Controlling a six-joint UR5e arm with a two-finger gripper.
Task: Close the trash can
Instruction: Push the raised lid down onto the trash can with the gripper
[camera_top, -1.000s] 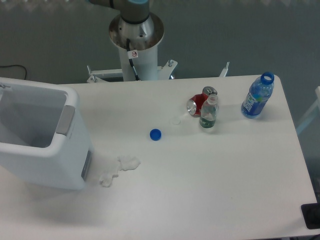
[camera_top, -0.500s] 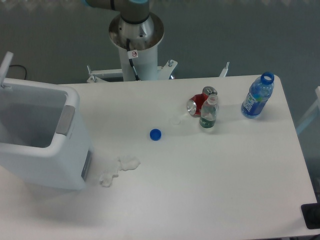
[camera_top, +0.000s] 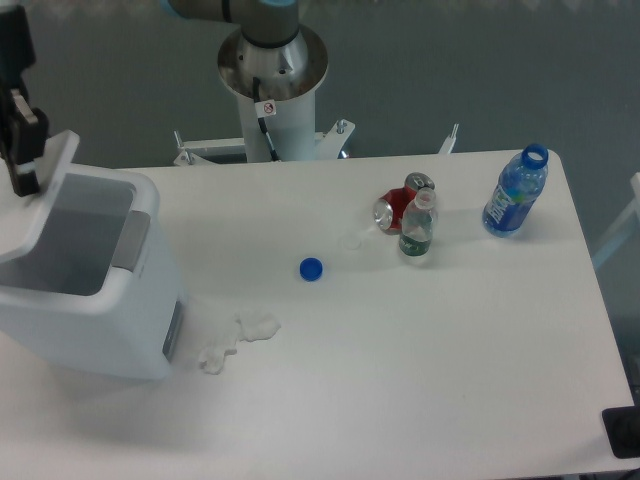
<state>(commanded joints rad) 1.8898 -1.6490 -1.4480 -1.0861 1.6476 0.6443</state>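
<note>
No legible txt; small round red-ringed sticker (camera_top: 268, 107) on robot base column (camera_top: 272, 120), prob. a prohibition sign.

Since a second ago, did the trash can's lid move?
Yes. The lid has swung in from the left over the trash can opening, pushed by the gripper; the can itself hasn't shifted.

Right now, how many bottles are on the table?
2. A blue bottle with a blue cap stands at the far right edge. A small clear bottle stands toward the middle, right beside a red can. None seem hidden.
</note>
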